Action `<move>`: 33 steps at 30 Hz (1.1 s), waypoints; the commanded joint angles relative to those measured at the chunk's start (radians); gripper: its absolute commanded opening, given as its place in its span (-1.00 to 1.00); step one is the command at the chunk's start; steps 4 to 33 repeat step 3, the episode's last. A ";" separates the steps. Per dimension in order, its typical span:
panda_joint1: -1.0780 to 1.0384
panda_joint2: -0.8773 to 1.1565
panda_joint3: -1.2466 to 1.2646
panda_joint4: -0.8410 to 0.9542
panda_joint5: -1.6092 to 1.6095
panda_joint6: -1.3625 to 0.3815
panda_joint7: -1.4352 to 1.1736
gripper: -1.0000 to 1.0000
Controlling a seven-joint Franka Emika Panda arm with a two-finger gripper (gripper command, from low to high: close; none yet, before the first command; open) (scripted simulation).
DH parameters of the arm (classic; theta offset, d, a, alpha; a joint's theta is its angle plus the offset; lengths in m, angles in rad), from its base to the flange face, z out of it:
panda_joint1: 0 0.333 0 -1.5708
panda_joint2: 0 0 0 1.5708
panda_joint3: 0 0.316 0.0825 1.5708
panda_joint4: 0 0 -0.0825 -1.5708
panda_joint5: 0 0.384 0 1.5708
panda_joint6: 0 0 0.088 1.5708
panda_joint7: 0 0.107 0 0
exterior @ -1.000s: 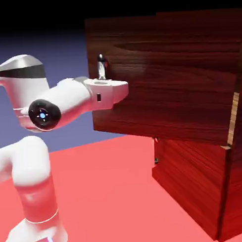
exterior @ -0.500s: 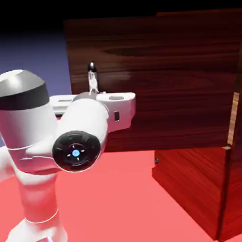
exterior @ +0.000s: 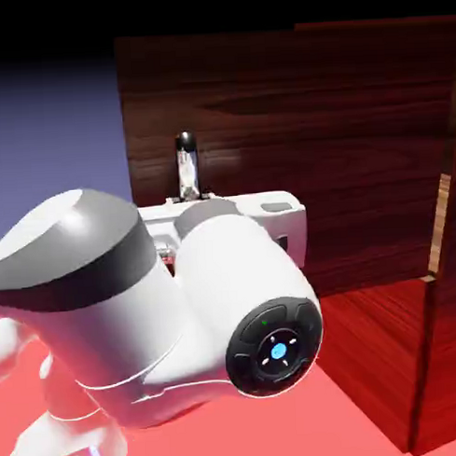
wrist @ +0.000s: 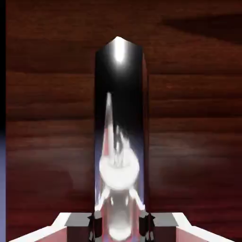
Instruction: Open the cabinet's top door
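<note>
The top door [exterior: 293,145] is a rigid wood panel that should swing heavily on its hinge; its slim metal handle [wrist: 121,123] looks smooth and slippery, and is the place to hold. The door stands swung out from the cabinet [exterior: 433,353], over the red bench [exterior: 278,426]. The gripper [wrist: 120,227] is closed around the handle's lower part, a finger on each side.

Dim, soft renders – bright glare atop the handle [wrist: 119,49]; black upper edges.
</note>
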 commanded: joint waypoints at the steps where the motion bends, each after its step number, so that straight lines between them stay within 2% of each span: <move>1: 0.027 0.002 -0.005 0.036 -0.002 -0.027 0.006 -1.00; 3: 0.060 0.005 -0.012 0.079 -0.002 -0.060 0.012 -1.00; 33: 0.060 0.005 -0.012 0.079 -0.002 -0.060 0.012 -1.00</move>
